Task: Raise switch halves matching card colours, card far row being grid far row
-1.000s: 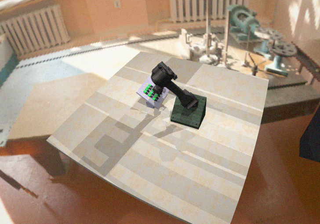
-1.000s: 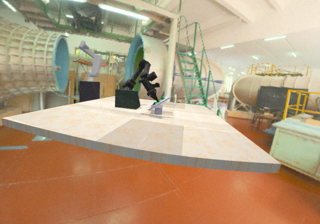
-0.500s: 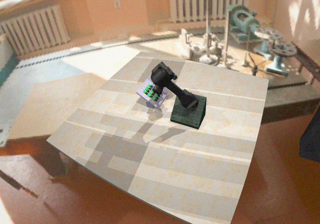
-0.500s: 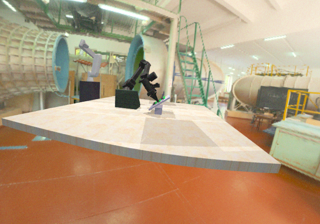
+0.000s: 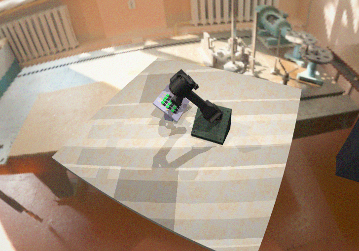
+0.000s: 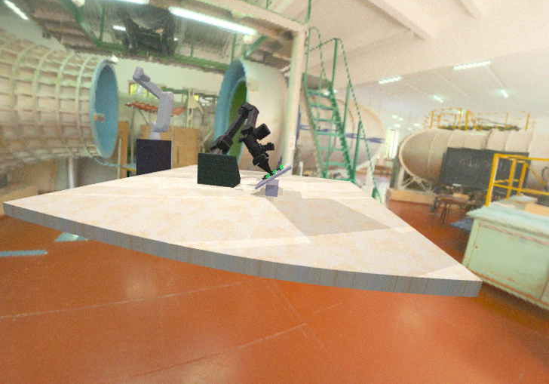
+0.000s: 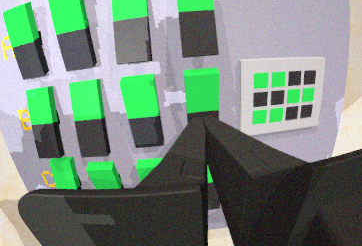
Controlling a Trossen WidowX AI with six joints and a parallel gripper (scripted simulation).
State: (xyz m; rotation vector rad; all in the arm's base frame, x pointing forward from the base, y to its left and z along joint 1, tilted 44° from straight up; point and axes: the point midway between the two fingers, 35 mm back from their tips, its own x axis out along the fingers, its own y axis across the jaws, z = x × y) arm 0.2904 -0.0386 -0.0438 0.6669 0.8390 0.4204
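The lavender panel [image 5: 180,115] [image 6: 287,167] [image 7: 300,24] stands tilted and carries three rows of four switches, each with a green far half and a dark near half. My gripper [image 5: 177,105] [image 6: 271,173] [image 7: 201,126] is shut and empty, its tips at the near half of the row B, column 4 switch [image 7: 201,89]; contact is hard to tell. The fingers hide much of row C. The card [image 7: 246,99] reads, far row first: green, green, dark, dark; dark, dark, green, green; green, green, dark, dark. Which halves are raised is not clear for every switch.
The arm's dark green base block [image 5: 202,129] [image 6: 215,169] stands on the pale table [image 5: 232,190] [image 6: 154,220] close to the panel. A lavender support [image 6: 271,188] is under the panel. A grey arm [image 6: 164,109] on a dark pedestal stands beyond the table.
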